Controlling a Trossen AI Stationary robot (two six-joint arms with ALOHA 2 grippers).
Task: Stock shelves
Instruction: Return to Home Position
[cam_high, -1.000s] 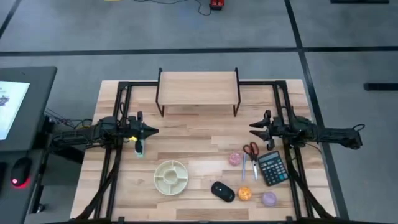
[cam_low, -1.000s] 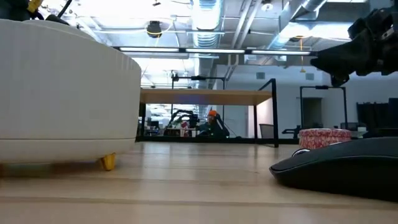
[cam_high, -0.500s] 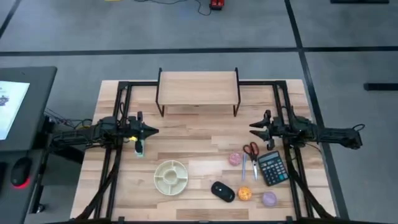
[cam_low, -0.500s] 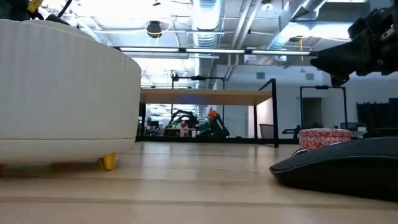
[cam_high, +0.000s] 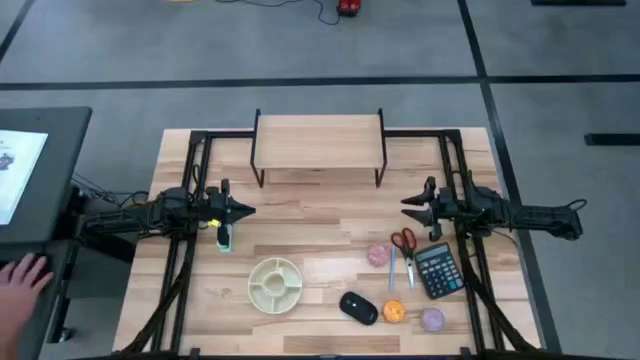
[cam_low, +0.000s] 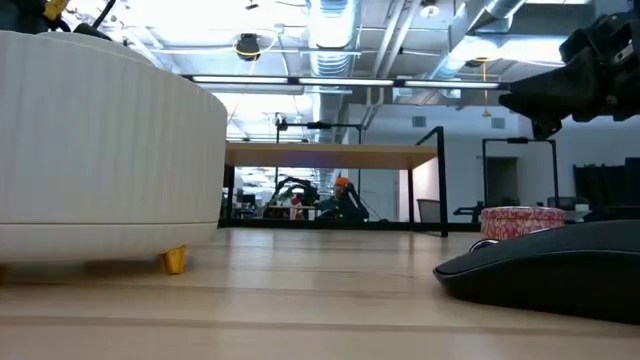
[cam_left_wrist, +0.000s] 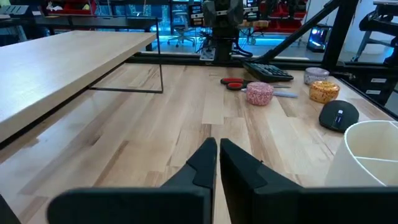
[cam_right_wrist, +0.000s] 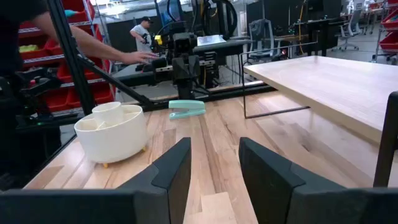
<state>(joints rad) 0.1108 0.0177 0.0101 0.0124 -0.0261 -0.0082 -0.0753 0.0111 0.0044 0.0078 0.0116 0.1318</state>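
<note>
The table (cam_high: 330, 225) carries everything. The shelves (cam_high: 318, 140) stand at its far middle edge, the plank top bare and nothing visible beneath it.

We judge both arms to be close to home: each is drawn in at its own side and well apart from the shelves. The left gripper (cam_high: 249, 210) has its fingers together, tips all but touching in its wrist view. The right gripper (cam_high: 405, 208) has its fingers apart and nothing between them.

To finish well, we would retract each arm level and slow. The left should lift clear of the small teal object (cam_high: 225, 237) lying just beside it. The right should stay above the calculator (cam_high: 436, 270) and scissors (cam_high: 404, 245) near its wrist. A person's hand (cam_high: 25, 275) shows at the console off the table's left side — worth watching.

For containers, the white divided dish (cam_high: 251, 284) sits near the front, left of the black mouse (cam_high: 358, 307), and its compartments look empty from above. Three small round tubs — pink (cam_high: 378, 255), orange (cam_high: 393, 311), purple (cam_high: 432, 319) — sit on the right half. They seem to be lidded, though we cannot tell for sure, nor what they hold.
</note>
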